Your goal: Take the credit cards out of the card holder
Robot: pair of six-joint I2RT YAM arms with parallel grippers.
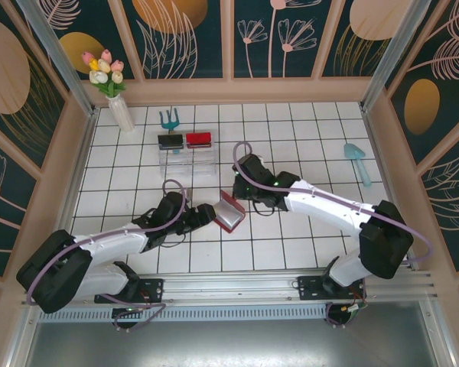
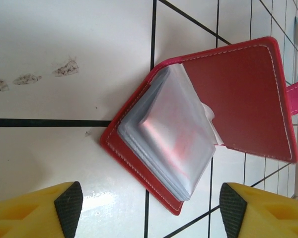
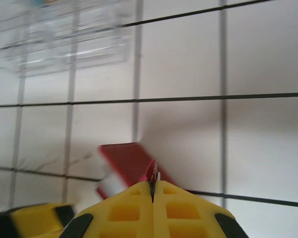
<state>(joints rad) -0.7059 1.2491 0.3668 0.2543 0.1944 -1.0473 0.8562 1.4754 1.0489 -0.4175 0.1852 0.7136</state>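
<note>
1. Left arm (image 1: 115, 245): the base sits at the lower left of the top view. The white links lie low and reach right, toward the centre.
2. Left gripper (image 1: 205, 215): it points right and slightly away from the base, with its jaws spread wide. In the left wrist view the yellow fingers, tipped with black pads (image 2: 69, 204), stand in the two lower corners, well apart.
3. Right arm (image 1: 329, 202): the base sits at the lower right. The dark elbow is at the far right, and the white forearm runs left toward the centre.
4. Right gripper (image 1: 241, 191): it is angled down and to the left, with its jaws pressed together. In the right wrist view the yellow fingers (image 3: 184, 208) meet along a thin seam.
5. The two grippers are near each other at the centre, their tips apart.
</note>
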